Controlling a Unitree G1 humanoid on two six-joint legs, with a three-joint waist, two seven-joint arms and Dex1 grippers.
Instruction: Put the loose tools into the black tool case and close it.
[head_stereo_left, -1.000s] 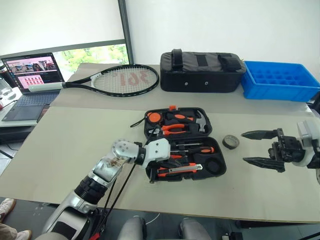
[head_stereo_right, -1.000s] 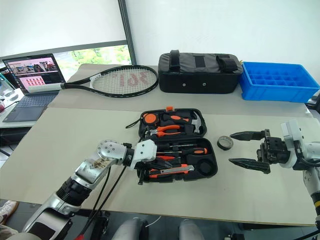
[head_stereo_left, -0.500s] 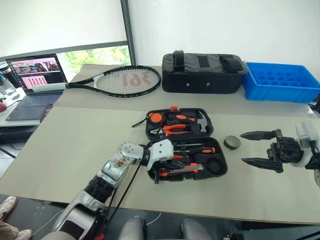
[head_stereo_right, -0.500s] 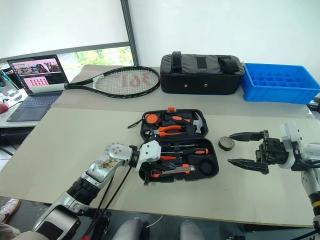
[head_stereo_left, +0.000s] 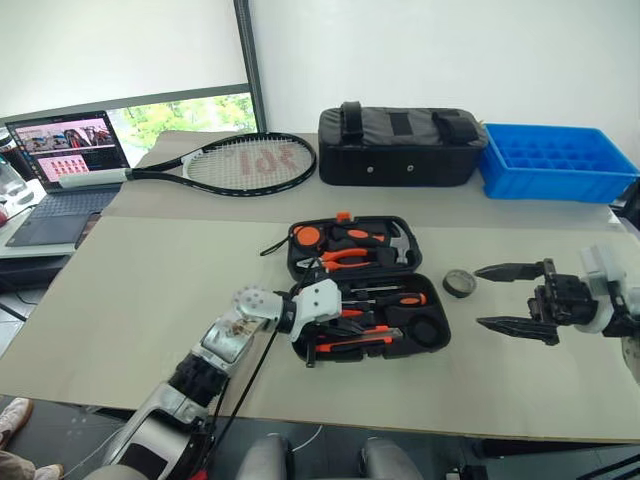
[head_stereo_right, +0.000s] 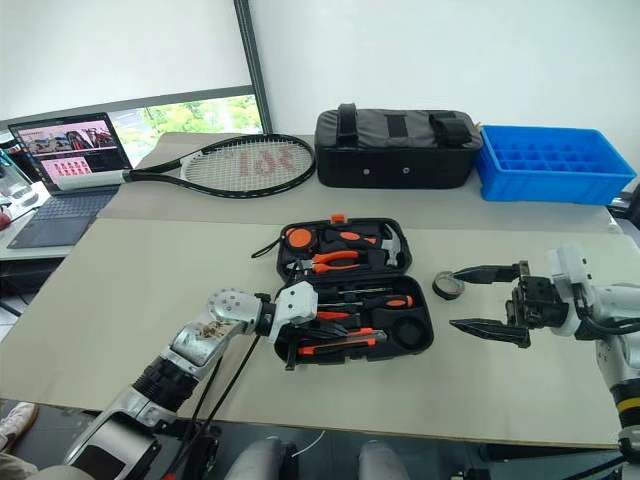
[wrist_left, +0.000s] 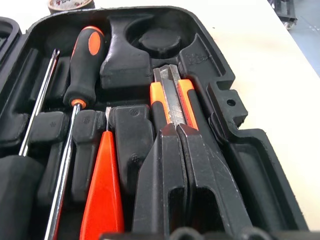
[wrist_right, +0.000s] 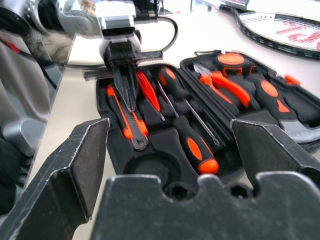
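The black tool case (head_stereo_left: 426, 330) lies open in the middle of the table. Its far half holds pliers (head_stereo_left: 350, 258) and a hammer (head_stereo_left: 400, 240). In the near half lie a screwdriver (wrist_left: 85, 60), a slim orange tool (wrist_left: 102, 190) and the orange-black utility knife (wrist_left: 170, 95). My left gripper (wrist_left: 176, 131) is shut, its tips resting on top of the knife in its recess. A small dark tape roll (head_stereo_left: 459, 283) sits on the table just right of the case. My right gripper (head_stereo_left: 480, 297) hovers open right beside it, pointing at the case, with nothing between its fingers.
At the back of the table lie a tennis racket (head_stereo_left: 240, 162), a black fabric bag (head_stereo_left: 400, 145) and a blue tray (head_stereo_left: 555, 160). A laptop (head_stereo_left: 60, 160) stands on a lower desk at the far left.
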